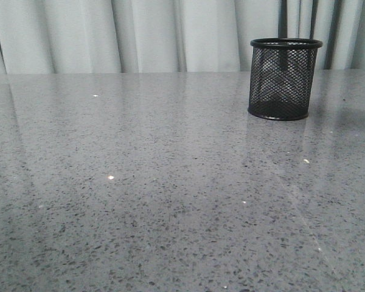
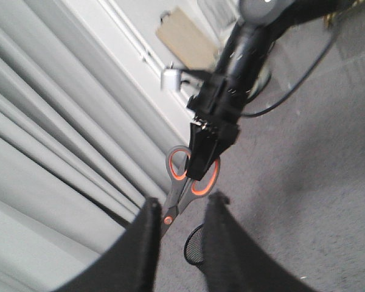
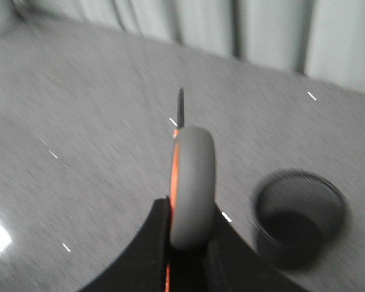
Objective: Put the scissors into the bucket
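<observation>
The bucket (image 1: 285, 79), a black wire-mesh cup, stands upright at the far right of the grey table; no arm shows in the front view. My right gripper (image 3: 191, 243) is shut on the grey handle of the scissors (image 3: 191, 182), blade tip pointing away, in the air above the table. The bucket (image 3: 299, 219) lies below and to one side of them, its mouth open. In the left wrist view the right gripper (image 2: 204, 164) holds the scissors (image 2: 184, 182) by the orange-lined loops, above a sliver of the bucket (image 2: 194, 244). My left gripper (image 2: 182, 243) is open and empty.
The speckled grey table (image 1: 170, 201) runs to a back edge just behind the bucket, with pale curtains (image 1: 140, 36) hanging beyond it. The right arm (image 2: 246, 55) and its cable reach in over the table in the left wrist view.
</observation>
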